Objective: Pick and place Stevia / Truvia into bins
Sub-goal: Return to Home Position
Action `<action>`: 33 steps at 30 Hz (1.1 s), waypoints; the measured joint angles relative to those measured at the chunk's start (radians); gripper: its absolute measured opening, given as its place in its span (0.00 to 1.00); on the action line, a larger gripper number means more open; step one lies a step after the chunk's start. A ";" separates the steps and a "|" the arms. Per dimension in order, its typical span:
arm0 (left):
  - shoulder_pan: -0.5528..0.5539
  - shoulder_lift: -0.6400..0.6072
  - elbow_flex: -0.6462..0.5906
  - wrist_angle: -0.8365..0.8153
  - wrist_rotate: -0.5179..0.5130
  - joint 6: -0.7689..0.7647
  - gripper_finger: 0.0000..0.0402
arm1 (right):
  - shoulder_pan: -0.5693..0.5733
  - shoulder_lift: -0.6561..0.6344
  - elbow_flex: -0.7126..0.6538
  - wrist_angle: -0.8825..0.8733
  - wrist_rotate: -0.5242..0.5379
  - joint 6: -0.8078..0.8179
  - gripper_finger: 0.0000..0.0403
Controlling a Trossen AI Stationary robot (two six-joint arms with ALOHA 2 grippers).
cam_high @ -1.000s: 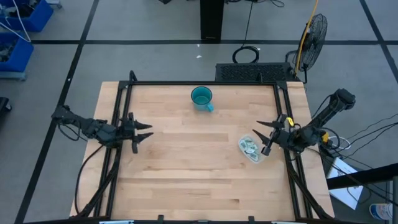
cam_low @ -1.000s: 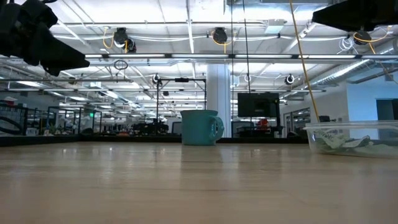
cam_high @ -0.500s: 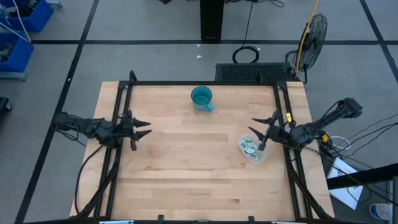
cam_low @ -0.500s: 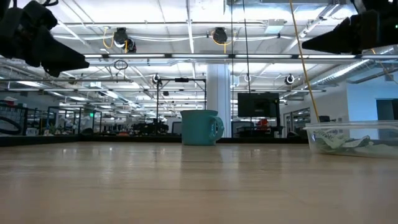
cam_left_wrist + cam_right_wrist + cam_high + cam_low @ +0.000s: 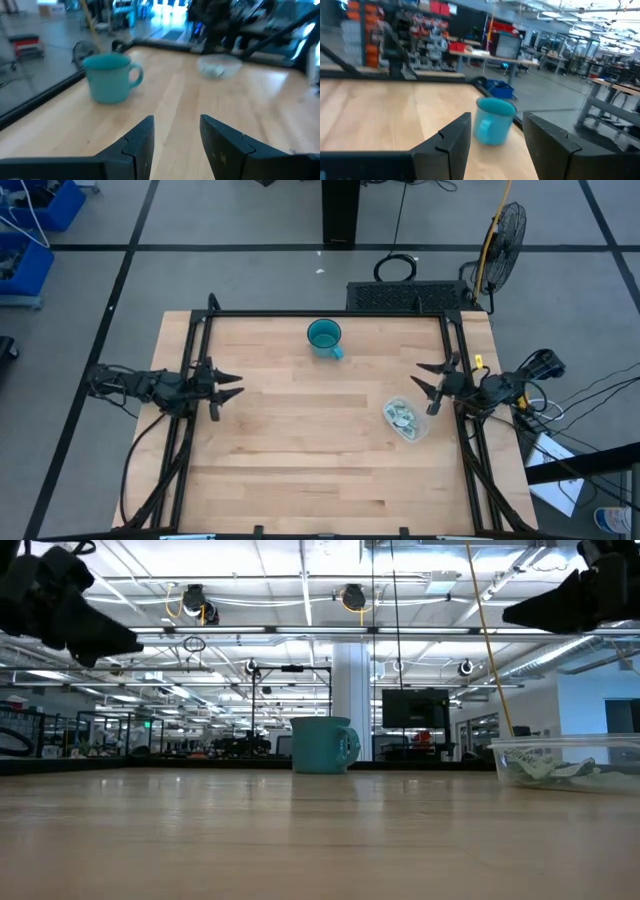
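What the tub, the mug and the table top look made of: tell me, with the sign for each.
Tub: seemingly clear glossy plastic; the sachets show through its wall.
Mug: teal, smooth, faintly shiny, probably glazed ceramic, possibly enamel.
Table top: pale wood, slightly shiny, with plank seams visible.

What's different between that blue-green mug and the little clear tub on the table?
The mug is opaque teal; the tub is see-through plastic. The mug stands taller and has a handle; the tub is shallow and has none. Seen from above, the mug looks empty, while the tub holds the paper sachets. Both sit upright and open-topped on the wooden table.
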 joint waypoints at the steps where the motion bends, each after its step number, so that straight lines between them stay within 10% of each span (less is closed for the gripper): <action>1: 0.000 0.000 -0.006 0.038 0.013 0.014 0.41 | 0.000 -0.016 0.000 0.004 -0.017 -0.003 0.43; 9: -0.001 0.000 -0.114 0.292 0.136 0.145 0.41 | 0.000 -0.071 -0.011 0.018 -0.226 -0.061 0.43; 33: -0.001 0.003 -0.114 0.293 0.129 0.163 0.41 | 0.000 -0.071 -0.142 0.147 -0.227 -0.102 0.43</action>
